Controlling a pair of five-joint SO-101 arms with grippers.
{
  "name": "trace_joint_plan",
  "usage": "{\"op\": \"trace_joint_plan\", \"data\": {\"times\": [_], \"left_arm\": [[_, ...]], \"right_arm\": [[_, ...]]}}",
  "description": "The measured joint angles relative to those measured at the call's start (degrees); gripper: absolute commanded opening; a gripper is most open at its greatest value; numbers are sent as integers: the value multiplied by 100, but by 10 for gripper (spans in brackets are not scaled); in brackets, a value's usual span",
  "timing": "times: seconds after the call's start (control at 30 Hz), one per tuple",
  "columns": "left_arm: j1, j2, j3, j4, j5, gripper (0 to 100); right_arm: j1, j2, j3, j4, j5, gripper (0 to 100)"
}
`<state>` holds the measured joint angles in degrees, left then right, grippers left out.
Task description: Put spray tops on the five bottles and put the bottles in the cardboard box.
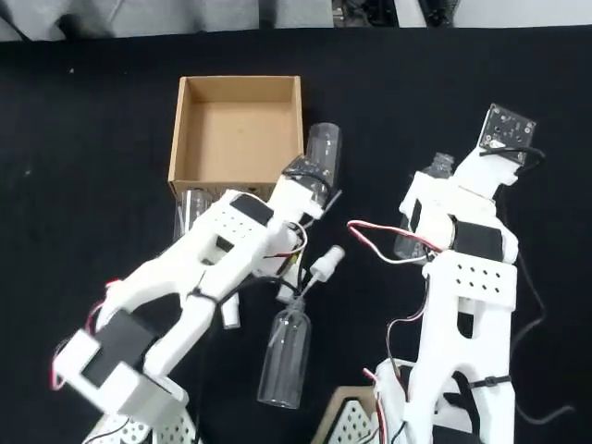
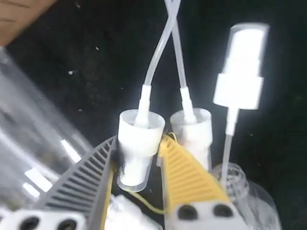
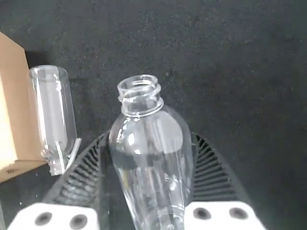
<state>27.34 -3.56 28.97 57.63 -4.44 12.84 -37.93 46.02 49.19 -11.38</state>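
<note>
- Now pinched between the left gripper's (image 2: 139, 160) nearly closed jaws: spray top (image 2: 140, 132), tube pointing away, arm stretched to the box (image 1: 239, 81) corner.
- Clasped round its body by right gripper (image 3: 149, 143): capless bottle (image 3: 144, 124), apart from box.
- Lying on black table (image 1: 92, 111): second bottle (image 1: 322, 153) beside box, third bottle (image 1: 285, 356) nearer the arms.

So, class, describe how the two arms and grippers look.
The left arm and right arm are white plastic with black motors and red, white and black wires. The left gripper has one grey and one yellow ribbed finger; the right gripper has dark grey ones.
</note>
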Motion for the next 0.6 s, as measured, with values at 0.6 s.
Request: {"op": "trace_joint_plan", "data": {"times": [0.6], "left_arm": [[-281,-1433,527,9,1046,30]], "right_arm": [[0,0,185,-229,0,81]]}}
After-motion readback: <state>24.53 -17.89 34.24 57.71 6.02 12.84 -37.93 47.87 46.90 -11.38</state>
